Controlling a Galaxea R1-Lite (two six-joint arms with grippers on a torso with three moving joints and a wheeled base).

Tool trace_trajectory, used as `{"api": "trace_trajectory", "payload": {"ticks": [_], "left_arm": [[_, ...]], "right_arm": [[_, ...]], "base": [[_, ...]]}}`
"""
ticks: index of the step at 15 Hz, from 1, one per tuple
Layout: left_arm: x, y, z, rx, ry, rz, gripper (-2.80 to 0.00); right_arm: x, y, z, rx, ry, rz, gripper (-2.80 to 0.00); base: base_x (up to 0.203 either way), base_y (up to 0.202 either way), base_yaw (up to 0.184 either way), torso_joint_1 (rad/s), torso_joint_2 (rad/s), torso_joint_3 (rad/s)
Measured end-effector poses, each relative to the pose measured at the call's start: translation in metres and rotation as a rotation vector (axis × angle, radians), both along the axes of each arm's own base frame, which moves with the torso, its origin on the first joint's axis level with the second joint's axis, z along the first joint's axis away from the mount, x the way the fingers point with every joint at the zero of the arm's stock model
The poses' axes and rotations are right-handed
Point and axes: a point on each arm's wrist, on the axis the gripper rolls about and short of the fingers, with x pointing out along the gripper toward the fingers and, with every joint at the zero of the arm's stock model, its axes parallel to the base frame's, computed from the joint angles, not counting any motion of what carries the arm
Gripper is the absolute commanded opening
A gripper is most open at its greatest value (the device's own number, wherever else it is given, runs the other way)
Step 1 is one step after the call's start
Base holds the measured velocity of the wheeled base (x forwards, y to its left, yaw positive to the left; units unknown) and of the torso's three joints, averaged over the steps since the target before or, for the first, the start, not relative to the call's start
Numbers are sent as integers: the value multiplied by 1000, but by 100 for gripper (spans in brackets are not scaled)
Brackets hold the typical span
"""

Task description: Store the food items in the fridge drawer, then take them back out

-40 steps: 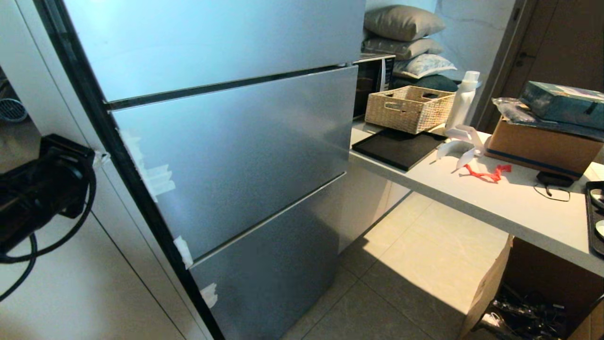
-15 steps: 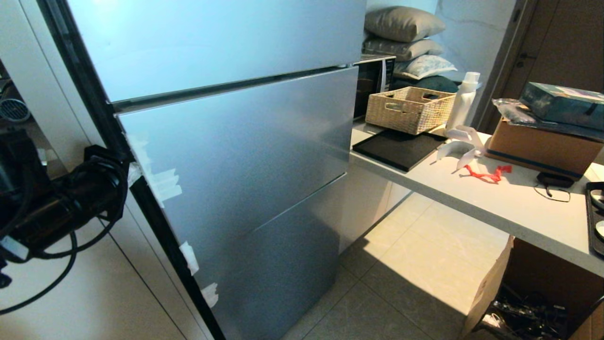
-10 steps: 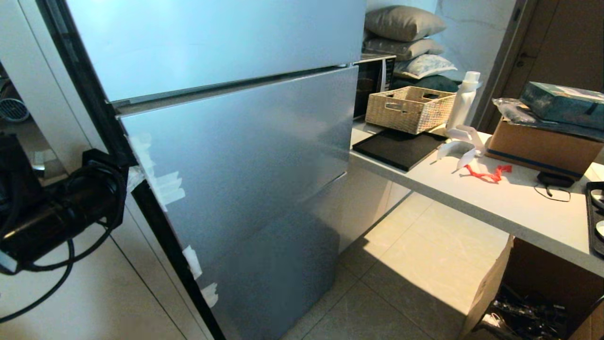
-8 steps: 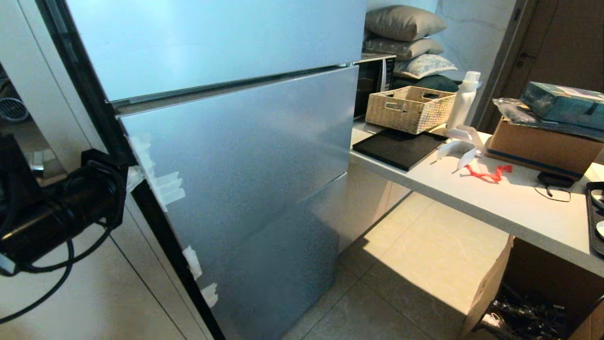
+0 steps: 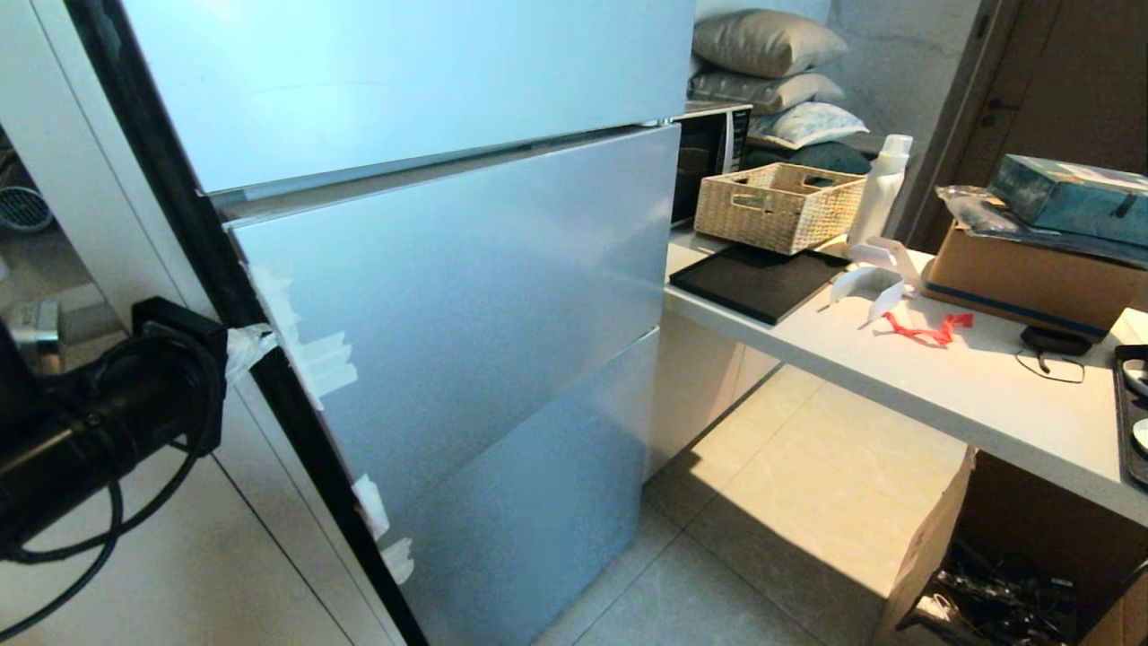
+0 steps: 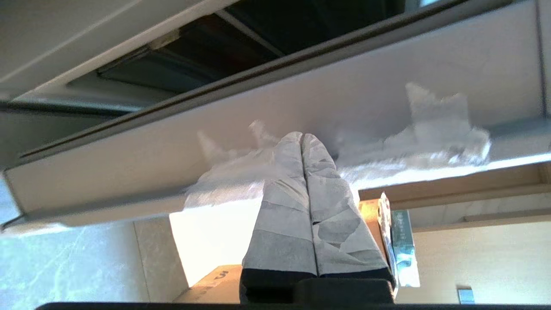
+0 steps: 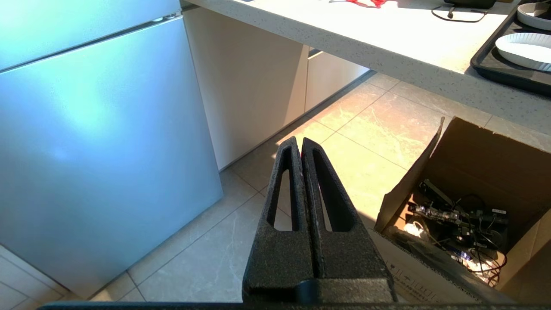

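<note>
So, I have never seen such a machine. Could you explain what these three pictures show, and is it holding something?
It is a wheeled robot with two arms. One picture comes from its head; the others from a camera on each wrist. The left gripper, fingers shut and wrapped in tape, presses on the taped edge of the middle fridge door, which stands slightly open. The right gripper hangs shut over the floor, holding nothing. On the counter are a basket and a white bottle. No food shows.
</note>
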Motion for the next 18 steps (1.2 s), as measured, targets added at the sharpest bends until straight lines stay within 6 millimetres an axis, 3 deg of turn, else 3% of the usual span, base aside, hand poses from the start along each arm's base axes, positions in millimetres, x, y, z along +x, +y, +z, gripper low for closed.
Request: {"api": "trace_trajectory", "payload": {"ticks": [10,18], "left_arm": [[-19,-19,-12,6,32,-99,-280],[-45,-51,-19,15,44,-312,-280]], "right_arm": [[0,0,0,0,0,0,-280],[0,0,0,0,0,0,-280]], "base": [[0,0,0,0,0,0],[0,0,0,0,0,0]]}}
